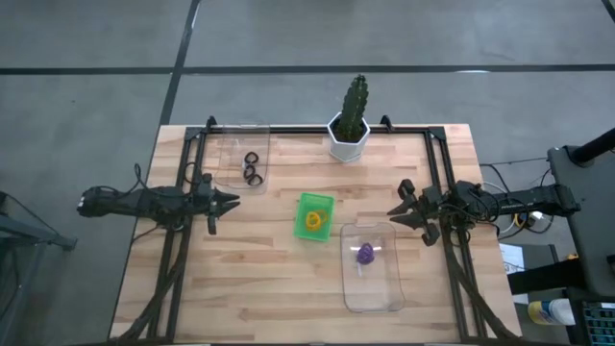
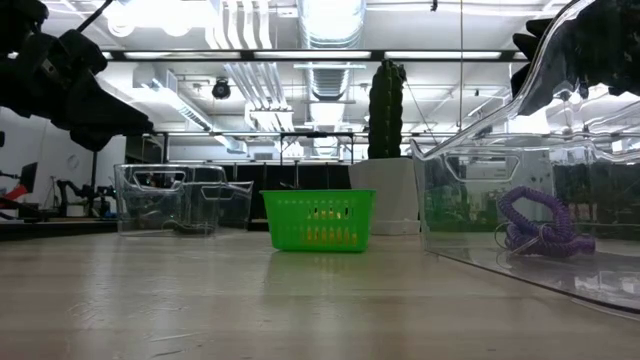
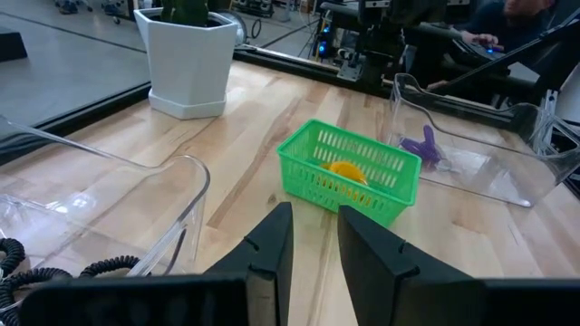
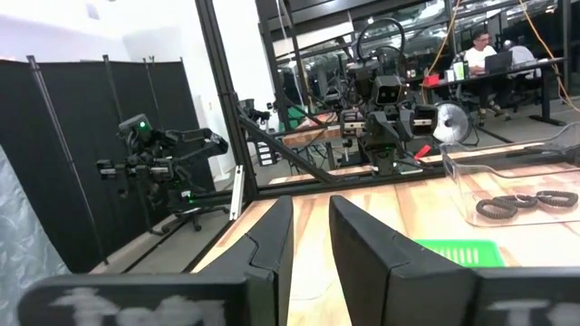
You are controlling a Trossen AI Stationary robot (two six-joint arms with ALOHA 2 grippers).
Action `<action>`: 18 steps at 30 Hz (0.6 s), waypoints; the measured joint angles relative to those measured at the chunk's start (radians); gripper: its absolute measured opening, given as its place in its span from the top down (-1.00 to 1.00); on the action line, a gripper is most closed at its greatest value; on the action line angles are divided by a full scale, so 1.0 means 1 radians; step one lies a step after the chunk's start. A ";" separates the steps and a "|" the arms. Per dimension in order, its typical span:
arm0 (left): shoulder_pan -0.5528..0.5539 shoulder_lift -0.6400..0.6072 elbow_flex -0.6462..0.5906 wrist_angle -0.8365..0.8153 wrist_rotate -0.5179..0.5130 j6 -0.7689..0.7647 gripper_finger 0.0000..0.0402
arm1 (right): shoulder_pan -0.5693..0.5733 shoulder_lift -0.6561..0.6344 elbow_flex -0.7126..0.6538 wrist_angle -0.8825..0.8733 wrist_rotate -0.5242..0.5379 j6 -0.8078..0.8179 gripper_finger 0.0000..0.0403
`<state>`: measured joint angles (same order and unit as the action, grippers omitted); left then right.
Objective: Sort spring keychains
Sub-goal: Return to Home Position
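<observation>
The spring keychains lie sorted in three containers. Black ones [image 1: 253,171] rest on the floor of a clear tray [image 1: 231,144] at the far left. Orange ones [image 1: 314,220] sit in the green bin [image 1: 304,202] at the middle. A purple one [image 1: 366,255] lies in a clear tray [image 1: 375,293] at the near right. My left gripper [image 1: 231,202] hovers left of the green bin, level and pointing at it, open by a narrow gap [image 3: 313,213] with nothing between the fingers. My right gripper [image 1: 392,213] hovers right of the bin, also narrowly open [image 4: 311,201] and holding nothing.
A cactus in a white pot [image 1: 349,135] stands at the table's far edge behind the green bin. Black frame rails [image 1: 187,183] run along the left and right sides of the wooden table. Bare wood lies along the near edge, left of the purple tray.
</observation>
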<state>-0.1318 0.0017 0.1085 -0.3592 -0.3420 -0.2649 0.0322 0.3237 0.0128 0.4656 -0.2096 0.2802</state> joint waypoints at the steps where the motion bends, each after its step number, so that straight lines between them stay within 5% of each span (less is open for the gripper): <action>1: 0.000 0.000 0.000 0.000 0.000 0.000 0.59 | 0.000 0.000 0.000 0.000 0.000 0.000 0.65; 18: 0.000 0.000 0.000 0.000 0.000 0.000 0.59 | 0.000 0.000 0.000 0.000 0.000 0.000 0.64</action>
<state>-0.1318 0.0013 0.1085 -0.3592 -0.3419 -0.2649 0.0322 0.3241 0.0128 0.4656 -0.2096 0.2802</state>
